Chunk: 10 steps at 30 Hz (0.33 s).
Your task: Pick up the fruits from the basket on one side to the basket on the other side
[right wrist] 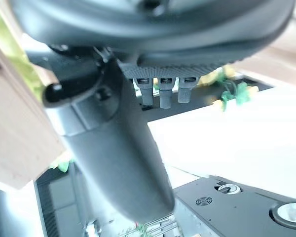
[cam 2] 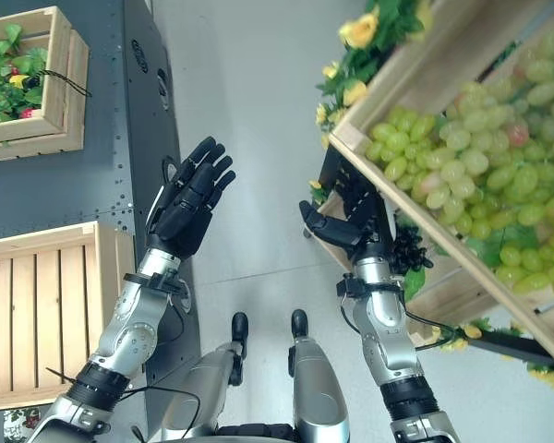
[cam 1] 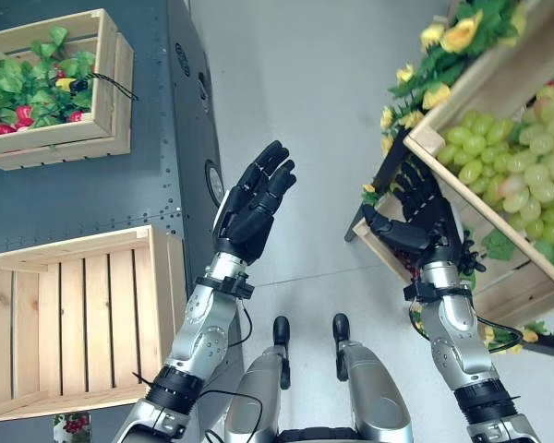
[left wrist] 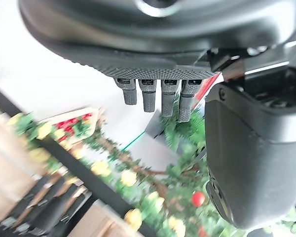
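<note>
Green grapes (cam 1: 512,166) fill a tilted wooden crate (cam 1: 499,88) at the upper right of the frame, heaped in pale round clusters against its slanted wall, a pinkish one or two among them. At the lower left lies a second wooden crate (cam 1: 37,277), slatted and bare inside, its open side facing up and its rim square to the frame.

Both head views look steeply down from just above the arms and share the empty pale slatted wooden crate (cam 1: 69,318) on the left and the wooden crate of green grapes (cam 2: 462,157) on the right, while each wrist view peers along its own hand from very close.
</note>
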Motion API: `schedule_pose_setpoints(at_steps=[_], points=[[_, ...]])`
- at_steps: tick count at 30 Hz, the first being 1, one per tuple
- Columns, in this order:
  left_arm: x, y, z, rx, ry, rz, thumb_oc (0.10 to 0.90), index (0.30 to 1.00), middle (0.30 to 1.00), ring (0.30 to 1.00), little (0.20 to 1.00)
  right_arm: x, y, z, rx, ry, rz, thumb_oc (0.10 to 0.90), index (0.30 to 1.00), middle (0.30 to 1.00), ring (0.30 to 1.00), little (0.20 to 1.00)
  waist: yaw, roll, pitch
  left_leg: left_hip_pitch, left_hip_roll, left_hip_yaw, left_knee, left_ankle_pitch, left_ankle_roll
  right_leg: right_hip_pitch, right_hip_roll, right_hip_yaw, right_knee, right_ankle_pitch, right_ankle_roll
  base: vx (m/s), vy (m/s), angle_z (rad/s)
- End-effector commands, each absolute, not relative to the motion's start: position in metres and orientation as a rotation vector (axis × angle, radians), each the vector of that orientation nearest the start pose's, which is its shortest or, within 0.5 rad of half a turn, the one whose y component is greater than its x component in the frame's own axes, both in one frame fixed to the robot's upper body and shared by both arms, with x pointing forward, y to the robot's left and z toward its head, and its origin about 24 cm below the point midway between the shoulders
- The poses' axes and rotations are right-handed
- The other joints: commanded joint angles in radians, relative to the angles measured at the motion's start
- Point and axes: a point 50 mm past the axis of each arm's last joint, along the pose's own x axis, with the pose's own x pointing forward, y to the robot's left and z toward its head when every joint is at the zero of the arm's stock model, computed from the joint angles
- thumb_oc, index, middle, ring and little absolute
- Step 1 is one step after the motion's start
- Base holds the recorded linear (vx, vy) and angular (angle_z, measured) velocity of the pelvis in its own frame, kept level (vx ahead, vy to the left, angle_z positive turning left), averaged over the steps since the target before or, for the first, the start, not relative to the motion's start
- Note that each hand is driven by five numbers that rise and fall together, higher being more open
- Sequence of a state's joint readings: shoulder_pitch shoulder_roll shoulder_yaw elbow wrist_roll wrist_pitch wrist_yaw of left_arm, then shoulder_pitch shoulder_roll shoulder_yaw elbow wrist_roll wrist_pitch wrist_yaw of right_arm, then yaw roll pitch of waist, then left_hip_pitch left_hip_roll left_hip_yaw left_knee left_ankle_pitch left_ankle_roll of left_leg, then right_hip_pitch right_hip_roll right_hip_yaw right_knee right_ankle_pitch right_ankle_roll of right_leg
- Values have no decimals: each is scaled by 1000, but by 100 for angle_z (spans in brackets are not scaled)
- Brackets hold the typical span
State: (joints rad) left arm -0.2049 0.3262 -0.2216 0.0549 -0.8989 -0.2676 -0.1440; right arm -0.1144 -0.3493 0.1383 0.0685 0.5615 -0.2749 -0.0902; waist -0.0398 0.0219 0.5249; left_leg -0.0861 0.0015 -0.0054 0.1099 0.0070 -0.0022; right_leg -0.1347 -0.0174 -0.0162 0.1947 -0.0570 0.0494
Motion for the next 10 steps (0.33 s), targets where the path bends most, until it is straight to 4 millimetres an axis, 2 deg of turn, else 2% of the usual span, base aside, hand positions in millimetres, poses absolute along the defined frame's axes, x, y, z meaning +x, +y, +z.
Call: schedule_pose_setpoints(at_steps=[1, 3, 5, 6, 10], points=[[271, 156, 106, -572, -359, -370, 800, 900, 900, 900, 900, 265, -164, 102, 244, -357, 251, 800, 900, 900, 900, 900, 39, -40, -238, 14, -83, -20, -52, -18, 28, 82, 28, -55, -101, 27, -25, 125, 42, 13], [268, 158, 100, -584, -336, -352, 800, 900, 900, 900, 900, 262, -161, 94, 272, -320, 268, 800, 900, 900, 900, 900, 43, -41, -256, 25, -81, -28, -68, -11, 26, 94, 25, -61, -118, 33, -25, 82, 34, 18], [261, 163, 77, -597, -247, -304, 800, 900, 900, 900, 900, 253, -151, 68, 307, -204, 309, 800, 900, 900, 900, 900, 57, -42, -309, 52, -71, -42, -119, 10, 19, 123, 17, -80, -161, 50, -20, 94, 46, 9], [260, 163, 76, -598, -242, -302, 800, 900, 900, 900, 900, 253, -151, 66, 310, -194, 311, 800, 900, 900, 900, 900, 57, -42, -312, 54, -70, -44, -125, 12, 19, 126, 16, -81, -165, 51, -20, 85, 43, 5], [255, 161, 47, -583, -110, -278, 800, 900, 900, 900, 900, 244, -141, 34, 282, -40, 374, 800, 900, 900, 900, 900, 74, -36, -364, 81, -58, -63, -193, 41, 8, 155, 8, -101, -210, 64, -13, 47, 29, 15]])
